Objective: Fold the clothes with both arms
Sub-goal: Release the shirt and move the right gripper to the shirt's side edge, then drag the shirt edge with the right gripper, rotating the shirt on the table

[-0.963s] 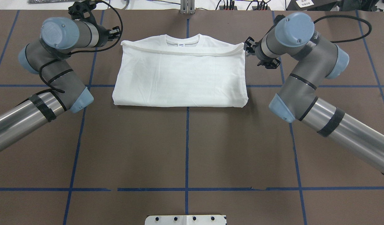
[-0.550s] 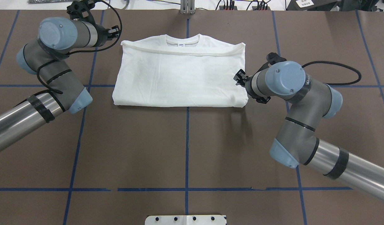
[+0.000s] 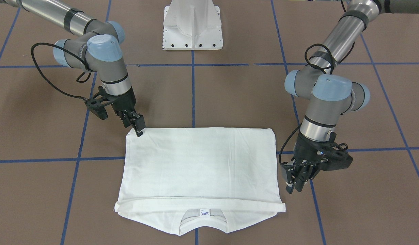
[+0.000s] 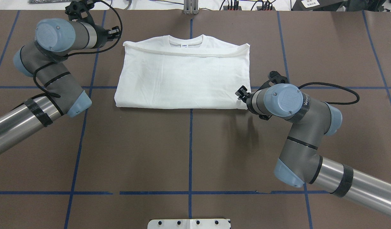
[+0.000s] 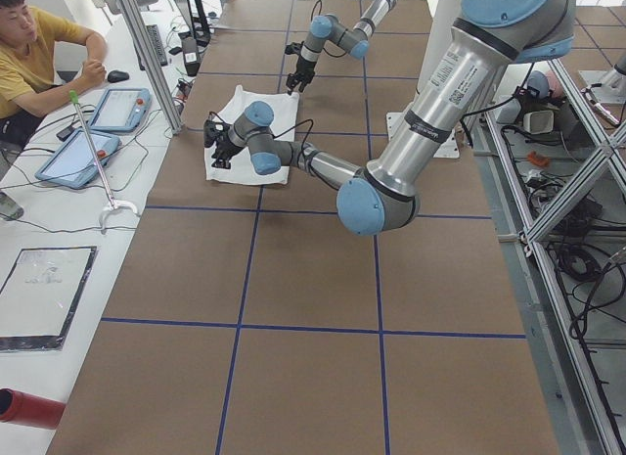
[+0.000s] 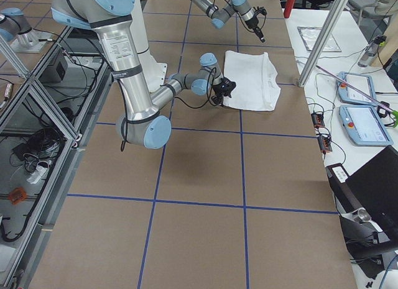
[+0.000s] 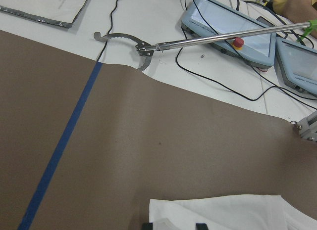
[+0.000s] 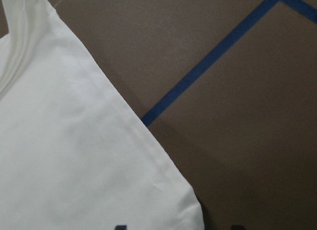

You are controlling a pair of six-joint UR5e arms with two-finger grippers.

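The brown taped table (image 4: 135, 149) carries the folded T-shirt (image 4: 182, 76) toward its far edge. I've got the right gripper (image 3: 138, 131) spread to straddle the near right corner. The left gripper (image 3: 295, 185) hovers, fingers apart, beside the collar-end corner, probably to pair the next fold.

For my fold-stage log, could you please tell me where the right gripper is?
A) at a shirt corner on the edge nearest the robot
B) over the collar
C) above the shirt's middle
A: the right gripper is at the T-shirt's corner on the robot's side, opposite the collar end.
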